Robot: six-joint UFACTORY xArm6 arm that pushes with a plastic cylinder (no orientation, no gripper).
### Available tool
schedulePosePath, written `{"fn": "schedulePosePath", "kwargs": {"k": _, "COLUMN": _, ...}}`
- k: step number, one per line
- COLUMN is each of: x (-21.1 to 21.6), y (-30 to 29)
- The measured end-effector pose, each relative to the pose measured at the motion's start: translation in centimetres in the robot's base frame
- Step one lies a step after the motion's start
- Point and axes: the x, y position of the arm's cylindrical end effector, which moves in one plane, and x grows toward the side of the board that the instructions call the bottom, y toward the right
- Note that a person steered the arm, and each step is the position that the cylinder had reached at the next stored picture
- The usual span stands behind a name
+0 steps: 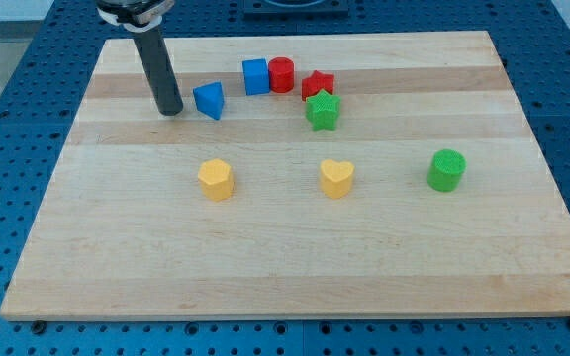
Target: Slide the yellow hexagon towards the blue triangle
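The arm carried no hand; it ended in a dark rod, so no apart or together state applied, and my tip (170,110) rested on the worktop (285,267) toward the view's upper left, touching no block. Nearest the view's bottom stood a row of three blocks: the yellow hexagon (216,179) at the left, a yellow heart (337,178) in the middle and a green cylinder (447,169) well apart at the right. Farther up, the blue triangle (209,100) lay just beside my tip, on the tip's right in the view, with a narrow gap between them. Beyond it sat a cluster: a green star (323,110) touching a red star (317,85), then a blue cube (255,76) touching a red cylinder (282,74) nearest the view's top. The yellow hexagon stood well apart from the blue triangle, almost directly below it in the view, so the push appeared not yet begun; the step in hand was judged to be the approach. The next move would call for bringing my tip round the blue triangle without disturbing it, down to the bottom side of the yellow hexagon, then pushing that block toward the view's top.
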Motion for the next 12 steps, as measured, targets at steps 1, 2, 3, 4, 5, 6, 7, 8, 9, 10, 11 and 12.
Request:
{"fn": "schedulePosePath", "kwargs": {"k": 1, "x": 0.0, "y": 0.8}}
{"fn": "schedulePosePath", "kwargs": {"k": 2, "x": 0.6, "y": 0.6}}
{"fn": "schedulePosePath", "kwargs": {"k": 3, "x": 7.7, "y": -2.6}}
{"fn": "schedulePosePath", "kwargs": {"k": 4, "x": 14.4, "y": -2.9}}
{"fn": "schedulePosePath", "kwargs": {"k": 5, "x": 15.5, "y": 1.5}}
{"fn": "schedulePosePath", "kwargs": {"k": 6, "x": 12.5, "y": 3.8}}
{"fn": "schedulePosePath", "kwargs": {"k": 7, "x": 12.7, "y": 3.5}}
{"fn": "schedulePosePath", "kwargs": {"k": 8, "x": 18.5, "y": 4.0}}
{"fn": "schedulePosePath", "kwargs": {"k": 9, "x": 18.1, "y": 7.3}}
{"fn": "schedulePosePath", "kwargs": {"k": 10, "x": 13.7, "y": 6.4}}
{"fn": "schedulePosePath", "kwargs": {"k": 11, "x": 11.2, "y": 2.8}}
{"fn": "schedulePosePath", "kwargs": {"k": 12, "x": 12.3, "y": 2.3}}
